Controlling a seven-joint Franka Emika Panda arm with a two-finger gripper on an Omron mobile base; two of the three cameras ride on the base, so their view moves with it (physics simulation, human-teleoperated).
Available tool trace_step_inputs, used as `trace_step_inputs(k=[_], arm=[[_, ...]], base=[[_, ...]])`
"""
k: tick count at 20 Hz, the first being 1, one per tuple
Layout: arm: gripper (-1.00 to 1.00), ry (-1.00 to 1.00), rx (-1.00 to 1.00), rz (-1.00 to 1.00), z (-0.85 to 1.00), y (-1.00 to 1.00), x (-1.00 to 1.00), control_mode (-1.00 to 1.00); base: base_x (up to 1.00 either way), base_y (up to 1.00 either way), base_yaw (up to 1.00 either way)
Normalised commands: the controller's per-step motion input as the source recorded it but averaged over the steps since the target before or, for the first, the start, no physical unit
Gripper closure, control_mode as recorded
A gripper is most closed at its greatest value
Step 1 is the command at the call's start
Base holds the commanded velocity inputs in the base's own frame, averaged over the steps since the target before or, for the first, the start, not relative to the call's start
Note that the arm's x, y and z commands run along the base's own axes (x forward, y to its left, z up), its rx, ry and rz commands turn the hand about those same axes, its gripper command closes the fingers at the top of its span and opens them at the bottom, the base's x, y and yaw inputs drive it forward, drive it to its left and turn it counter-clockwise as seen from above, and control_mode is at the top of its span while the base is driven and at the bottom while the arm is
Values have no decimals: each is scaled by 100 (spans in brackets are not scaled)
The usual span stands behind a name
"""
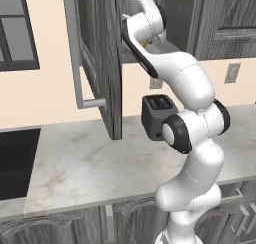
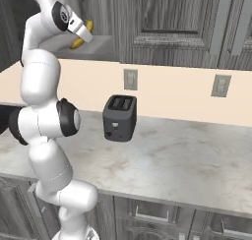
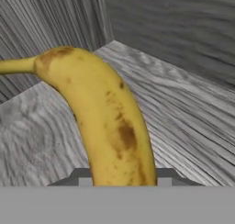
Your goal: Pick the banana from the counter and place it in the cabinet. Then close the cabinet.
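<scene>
Now the claw [image 3: 121, 179] pinches the banana [image 3: 108, 122] above the grey shelf [image 3: 193, 126] inside the cabinet [image 1: 107, 63].

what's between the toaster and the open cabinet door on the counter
Nothing: in the left base view, bare counter separates the toaster from the cabinet door, which hangs above.

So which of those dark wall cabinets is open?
The cabinet the claw reaches into with the banana; its bar-handled door swings out, the others are shut.
</scene>
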Motion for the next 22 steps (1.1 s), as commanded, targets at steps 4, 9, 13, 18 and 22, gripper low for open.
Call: trace_step_inputs(k=[4, 9, 13, 18, 22], arm=[[100, 0, 0, 0, -40, 0, 50, -100], [100, 0, 0, 0, -56, 0, 52, -100], [100, 0, 0, 0, -38, 0, 43, -100], [-100, 0, 0, 0, -32, 0, 33, -100], [-100, -1, 0, 0, -51, 0, 22, -100]], base=[[0, 0, 0], [0, 0, 0], [0, 0, 0], [0, 0, 0], [0, 0, 0]])
